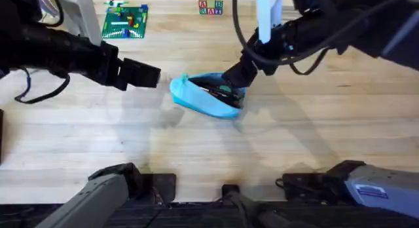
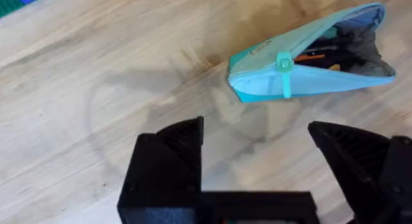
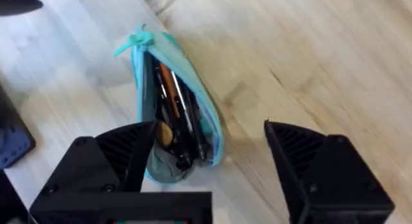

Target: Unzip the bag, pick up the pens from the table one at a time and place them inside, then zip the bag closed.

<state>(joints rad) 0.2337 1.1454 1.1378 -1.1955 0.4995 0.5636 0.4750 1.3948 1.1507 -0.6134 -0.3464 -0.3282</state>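
The light-blue bag (image 1: 206, 95) lies unzipped in the middle of the table (image 1: 196, 143), its mouth gaping. Several pens (image 3: 177, 105) lie inside it, dark ones and an orange one, also seen through the opening as pens (image 2: 335, 50). A teal zipper pull (image 2: 283, 73) hangs at the bag's (image 2: 309, 66) closed end. My left gripper (image 1: 154, 75) hovers just left of the bag, open and empty (image 2: 257, 153). My right gripper (image 1: 232, 80) is over the bag's (image 3: 174, 102) right end, open (image 3: 209, 147) and holding nothing.
A green brick baseplate (image 1: 126, 21) with small bricks sits at the back left. Stacked letter blocks (image 1: 210, 6) stand at the back centre. Bare wood lies in front of the bag toward the arm bases.
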